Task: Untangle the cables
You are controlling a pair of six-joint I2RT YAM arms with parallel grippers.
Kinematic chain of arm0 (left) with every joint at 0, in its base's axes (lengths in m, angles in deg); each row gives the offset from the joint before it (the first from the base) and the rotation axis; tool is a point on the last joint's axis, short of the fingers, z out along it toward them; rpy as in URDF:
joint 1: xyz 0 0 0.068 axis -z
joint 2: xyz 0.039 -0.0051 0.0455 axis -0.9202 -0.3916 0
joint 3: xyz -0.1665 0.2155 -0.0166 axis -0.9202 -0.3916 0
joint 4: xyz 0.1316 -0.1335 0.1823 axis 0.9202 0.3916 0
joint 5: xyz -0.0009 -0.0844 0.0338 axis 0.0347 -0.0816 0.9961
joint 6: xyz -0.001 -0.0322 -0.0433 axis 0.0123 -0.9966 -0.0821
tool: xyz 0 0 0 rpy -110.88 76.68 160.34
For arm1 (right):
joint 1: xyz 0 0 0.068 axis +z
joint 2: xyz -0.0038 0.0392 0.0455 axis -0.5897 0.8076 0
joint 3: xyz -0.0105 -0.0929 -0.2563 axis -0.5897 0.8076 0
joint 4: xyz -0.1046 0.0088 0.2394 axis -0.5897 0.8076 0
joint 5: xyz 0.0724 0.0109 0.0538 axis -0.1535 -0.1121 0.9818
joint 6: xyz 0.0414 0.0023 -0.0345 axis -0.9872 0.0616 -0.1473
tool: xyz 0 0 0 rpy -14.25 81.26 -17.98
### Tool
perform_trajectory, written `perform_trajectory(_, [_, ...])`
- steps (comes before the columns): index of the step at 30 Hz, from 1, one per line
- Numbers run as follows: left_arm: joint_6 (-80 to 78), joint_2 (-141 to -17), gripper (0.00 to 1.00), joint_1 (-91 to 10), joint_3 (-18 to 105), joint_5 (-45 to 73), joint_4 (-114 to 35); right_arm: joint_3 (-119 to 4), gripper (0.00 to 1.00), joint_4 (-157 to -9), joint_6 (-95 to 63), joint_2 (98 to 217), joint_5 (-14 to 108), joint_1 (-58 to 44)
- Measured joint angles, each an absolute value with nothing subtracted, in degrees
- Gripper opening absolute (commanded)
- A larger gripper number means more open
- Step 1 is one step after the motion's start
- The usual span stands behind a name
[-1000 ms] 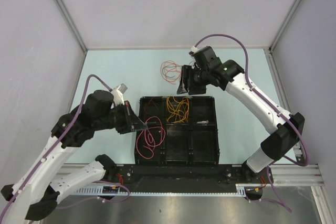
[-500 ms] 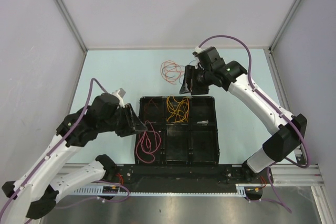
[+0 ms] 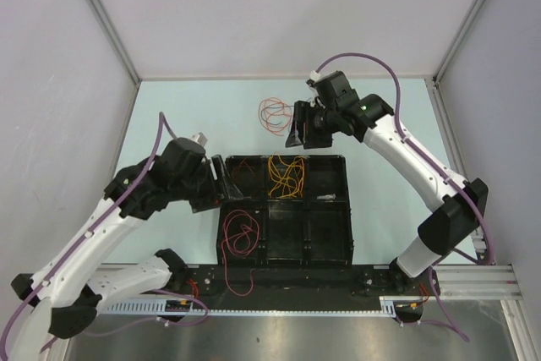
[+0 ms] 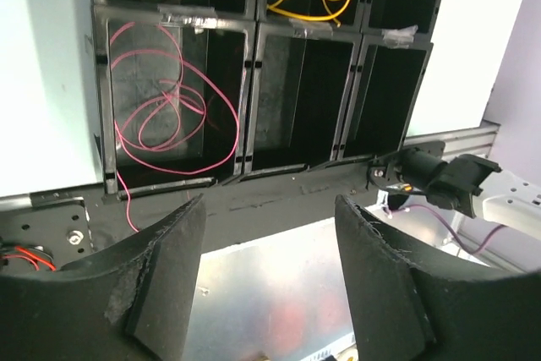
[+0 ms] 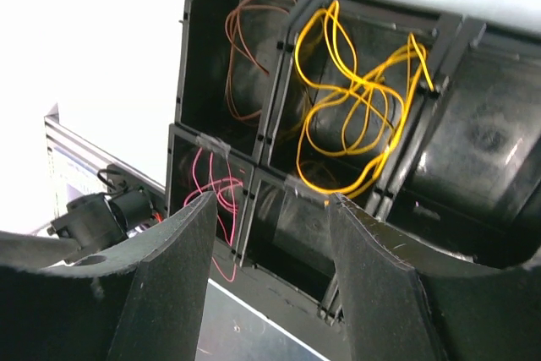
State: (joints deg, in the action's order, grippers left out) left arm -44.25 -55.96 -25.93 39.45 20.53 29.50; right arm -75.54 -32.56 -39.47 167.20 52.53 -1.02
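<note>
A pink cable (image 3: 239,237) is seen coiled in the near-left compartment of the black divided tray (image 3: 326,236), with one end trailing over the near rim toward the arm bases. Just beyond it, over the tray's left wall, the left gripper (image 4: 269,209) is held with its jaws apart and nothing between them (in its wrist view the pink coil lies ahead of the fingers and to their left).

Farther back, a brown cable (image 3: 244,172) is laid in the far-left compartment and a yellow cable (image 3: 286,176) in the far-middle one, each alone in its own cell. Past the far rim, the right gripper (image 5: 270,202) is poised above the pale table (image 3: 194,116). Its jaws are likewise spread and empty, and it is tilted back toward the tray.

What remains of the task is judged to rest on the loose tangle of red and blue cables (image 3: 275,114). It lies flat on the table beyond the tray, just to the left of the right gripper. The tangle is a roundish coil with no marked long axis.

The right arm is judged much the nearer. A short shift to the left and a descent would be called for, whereas the left arm would have to reach across the tray's far-left corner.
</note>
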Motion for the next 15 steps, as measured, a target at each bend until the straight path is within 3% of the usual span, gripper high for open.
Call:
perform_trajectory(9, [-38.24,-67.54,0.66,-26.74,50.27,24.83,31.62,-89.73,0.59,-30.66,-37.57,180.4,51.85,-1.68])
perform_trajectory(15, [-32.86,-75.67,0.63,-33.08,54.31,23.5,29.28,-104.76,0.59,-24.71,-35.84,192.64,48.75,-3.34])
